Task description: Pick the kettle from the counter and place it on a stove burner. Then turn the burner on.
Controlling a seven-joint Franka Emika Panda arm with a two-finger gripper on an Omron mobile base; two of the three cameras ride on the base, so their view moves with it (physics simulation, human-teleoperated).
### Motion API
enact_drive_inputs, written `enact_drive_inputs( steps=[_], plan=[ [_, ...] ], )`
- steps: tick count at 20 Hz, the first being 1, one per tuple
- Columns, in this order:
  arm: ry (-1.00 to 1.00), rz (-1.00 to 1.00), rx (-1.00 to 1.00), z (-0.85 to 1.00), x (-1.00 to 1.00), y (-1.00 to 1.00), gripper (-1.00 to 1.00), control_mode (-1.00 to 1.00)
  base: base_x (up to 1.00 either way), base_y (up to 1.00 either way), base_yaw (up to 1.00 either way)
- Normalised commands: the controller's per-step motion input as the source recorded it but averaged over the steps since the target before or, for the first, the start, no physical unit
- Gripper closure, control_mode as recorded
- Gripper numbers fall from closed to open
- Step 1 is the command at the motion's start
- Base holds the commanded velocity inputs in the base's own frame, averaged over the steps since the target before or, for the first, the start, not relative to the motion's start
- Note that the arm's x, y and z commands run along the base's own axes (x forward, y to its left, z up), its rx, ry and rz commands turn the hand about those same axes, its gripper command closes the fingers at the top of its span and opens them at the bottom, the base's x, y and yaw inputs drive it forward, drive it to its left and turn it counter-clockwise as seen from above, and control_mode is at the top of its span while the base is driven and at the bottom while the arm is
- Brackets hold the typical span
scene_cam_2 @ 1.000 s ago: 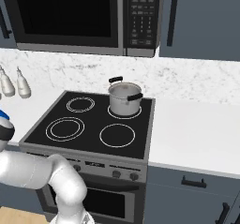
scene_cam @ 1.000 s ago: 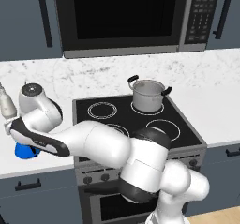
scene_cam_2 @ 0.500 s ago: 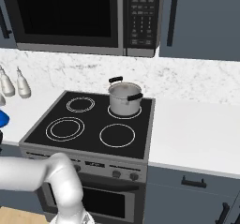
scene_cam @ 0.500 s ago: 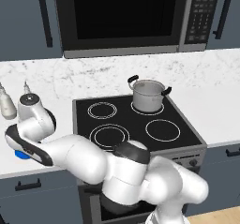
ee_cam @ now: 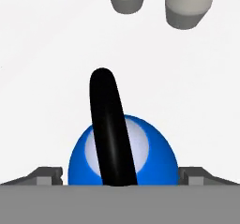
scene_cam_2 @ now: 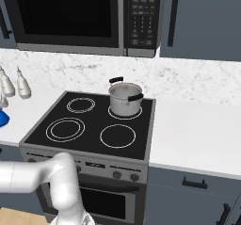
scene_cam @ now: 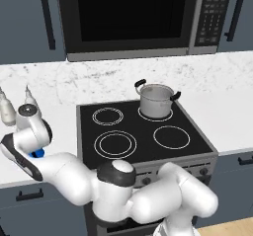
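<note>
The step in hand is the pick: the gripper point(ee_cam: 120, 183) hangs right over the kettle point(ee_cam: 123, 156), which sits on the counter point(ee_cam: 56, 68) left of the stove, in front of two white bottles point(ee_cam: 189, 5). In the hand view the black handle point(ee_cam: 109, 124) runs up the middle of the picture, and grey finger parts point(ee_cam: 46, 176) show at either side of the blue body, so the jaws look spread wide with nothing held.

The next move, by my reading, is to lower and close on the handle, then carry the kettle to the big double-ring burner point(scene_cam: 115, 144), which is bare. A steel pot point(scene_cam: 156, 99) occupies the back right ring.

The fingertips are cut off by the bottom edge, so whether they touch the kettle is unclear. From the left base view the arm covers the kettle, leaving just a blue sliver.
</note>
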Motion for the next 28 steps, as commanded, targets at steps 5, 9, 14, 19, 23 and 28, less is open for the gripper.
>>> enact_drive_inputs(
  steps=[5,9,14,19,23,28],
  plan=[
    [0.0,0.0,0.0,-0.03,0.19,0.02,1.0,-1.0,0.0,0.0,0.0],
    [-0.02,0.0,0.0,-0.02,0.0,-0.12,1.0,-1.0,0.0,0.0,0.0],
    [-0.25,0.0,0.0,-0.11,-0.09,-0.67,1.0,-1.0,0.0,0.0,0.0],
    [-0.48,0.0,0.0,0.0,-0.5,-1.0,1.0,-1.0,0.0,0.0,0.0],
    [-0.3,-0.08,0.03,0.01,-0.09,-1.0,1.0,-1.0,0.0,0.0,0.0],
    [-0.09,-0.13,0.15,0.29,0.12,-1.0,1.0,-1.0,0.0,0.0,0.0]
  ],
)
